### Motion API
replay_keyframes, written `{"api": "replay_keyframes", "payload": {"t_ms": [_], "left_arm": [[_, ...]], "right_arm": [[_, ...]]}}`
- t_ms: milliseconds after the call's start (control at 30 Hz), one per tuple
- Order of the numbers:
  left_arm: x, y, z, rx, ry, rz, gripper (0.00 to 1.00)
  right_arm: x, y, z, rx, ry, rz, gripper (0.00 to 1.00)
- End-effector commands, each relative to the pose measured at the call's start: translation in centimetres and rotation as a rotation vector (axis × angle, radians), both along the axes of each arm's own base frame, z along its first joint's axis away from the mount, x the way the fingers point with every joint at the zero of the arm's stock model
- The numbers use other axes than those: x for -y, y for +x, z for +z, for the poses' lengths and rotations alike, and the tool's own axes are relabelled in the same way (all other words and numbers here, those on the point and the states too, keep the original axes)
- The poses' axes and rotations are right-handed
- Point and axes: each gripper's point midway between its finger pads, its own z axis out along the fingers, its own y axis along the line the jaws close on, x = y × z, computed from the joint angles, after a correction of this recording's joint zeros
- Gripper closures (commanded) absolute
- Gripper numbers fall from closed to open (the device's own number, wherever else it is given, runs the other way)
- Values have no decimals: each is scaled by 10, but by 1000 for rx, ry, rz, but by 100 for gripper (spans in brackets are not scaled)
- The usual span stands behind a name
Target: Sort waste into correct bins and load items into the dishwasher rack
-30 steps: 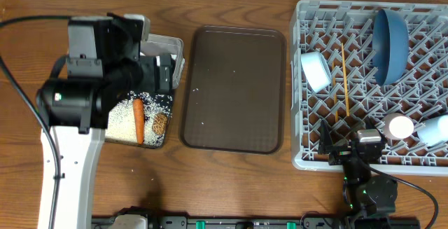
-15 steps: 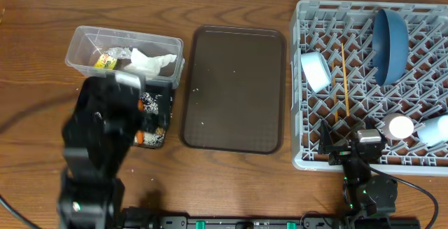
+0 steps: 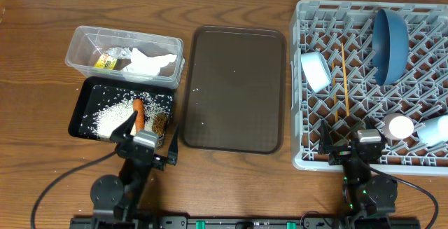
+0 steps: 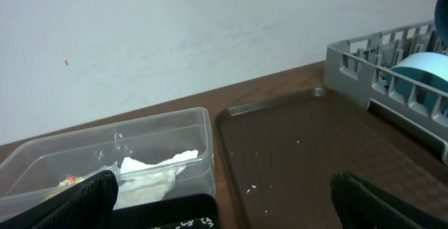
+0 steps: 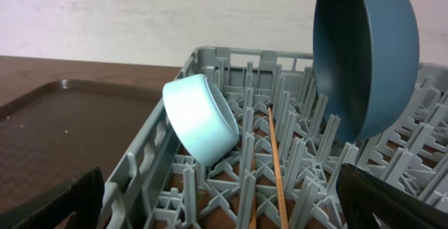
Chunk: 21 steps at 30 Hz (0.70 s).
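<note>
Overhead view: at upper left, a clear rectangular plastic tub [image 3: 75,52] holds a crumpled white wrapper [image 3: 150,62] and a small yellow packet [image 3: 105,61]. Just below it, a shallow black rectangular tray [image 3: 78,119] carries loose white rice grains [image 3: 110,120], an orange carrot [image 3: 138,113] and a small brown food lump [image 3: 159,122]. A dark brown flat serving tray [image 3: 234,89] lies mid-frame on the wooden tabletop [image 3: 42,19]. At right, the large square grey plastic rack [image 3: 413,103] holds a tilted dark blue round bowl [image 3: 390,40], a white round bowl [image 3: 315,70], thin wooden chopsticks [image 3: 345,82] and two small cups [image 3: 400,126] at its lower right. In the wrist views, the left end effector [image 4: 224,190] and the right end effector [image 5: 220,190] each have their fingers spread wide apart, gripping nothing.
</note>
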Motion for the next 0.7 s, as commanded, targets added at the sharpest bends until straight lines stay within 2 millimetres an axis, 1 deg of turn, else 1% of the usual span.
{"api": "replay_keyframes", "payload": {"t_ms": [0,233,333,500,667], "left_arm": [[2,-1,-7,37,13,-12,2],[3,10,-43,38,13,-13,2],[4,10,-57,-15,16,-20,2],[4,9,-65,-49,18,-22,2],[4,9,-65,-49,18,-22,2]], "right_arm": [[3,0,0,0,-1,-16,1],[3,0,0,1,-1,-16,1],[3,0,0,1,-1,-16,1],[3,0,0,1,-1,-16,1],[3,0,0,1,-1,-16,1]]}}
